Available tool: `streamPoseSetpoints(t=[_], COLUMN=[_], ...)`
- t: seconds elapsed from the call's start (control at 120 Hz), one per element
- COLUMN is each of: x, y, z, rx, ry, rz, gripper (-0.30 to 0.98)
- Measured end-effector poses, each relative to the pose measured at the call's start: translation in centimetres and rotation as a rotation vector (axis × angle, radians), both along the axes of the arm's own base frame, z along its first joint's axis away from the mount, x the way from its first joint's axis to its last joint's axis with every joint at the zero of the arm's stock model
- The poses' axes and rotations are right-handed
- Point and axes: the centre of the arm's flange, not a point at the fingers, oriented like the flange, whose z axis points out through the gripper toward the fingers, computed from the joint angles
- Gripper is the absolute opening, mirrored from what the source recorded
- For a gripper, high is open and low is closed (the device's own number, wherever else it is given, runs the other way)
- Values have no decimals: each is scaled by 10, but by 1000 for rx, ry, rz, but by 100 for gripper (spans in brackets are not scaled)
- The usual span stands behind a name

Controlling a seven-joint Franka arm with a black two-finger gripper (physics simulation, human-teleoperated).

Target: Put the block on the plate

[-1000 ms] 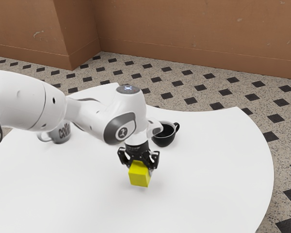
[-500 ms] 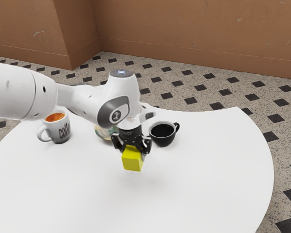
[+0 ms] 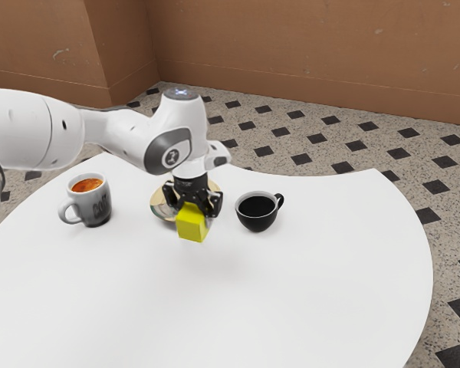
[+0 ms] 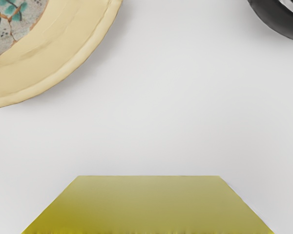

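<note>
Holds a yellow block (image 3: 190,225) in the black gripper (image 3: 193,205), pinching it from two sides with both fingers. Hangs above the white table (image 3: 299,299), off its surface, toward the far edge in the exterior view. Is not on the plate (image 4: 85,51): overlaps the plate's near side in the exterior view, yet leaves a strip of white tabletop between block and rim in the wrist view.

Lies flat near the table's far edge, partly hidden behind gripper and block: a round plate with a broad cream rim, painted at the centre with green leaves and brown stems on grey.

Stands upright near the curved edge at the exterior view's left: a pale grey mug (image 3: 100,209), marked with dark lettering, darker at its base. Contains an orange-brown drink (image 3: 87,185), close to the brim. Points its handle toward the exterior view's left.

Sits upright on the plate's other side, between it and the table's far corner at the exterior view's right, nearer the plate: a black cup (image 3: 254,218) with a pale lip. Looks dark inside, contents impossible to tell. Points its handle toward that same corner, well apart from it.
</note>
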Motion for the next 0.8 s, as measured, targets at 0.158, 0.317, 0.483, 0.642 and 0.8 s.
streamPoseSetpoints(t=[0.158, 0.317, 0.483, 0.642, 0.8], x=[25, 42, 51, 64, 80], y=[18, 38, 64, 73, 72], z=[10, 15, 8, 9, 6], rx=[17, 24, 4, 17, 32], ry=[-17, -16, 11, 16, 14], rz=[-55, -94, -129, -192, -278], gripper=[40, 40, 40, 40, 40])
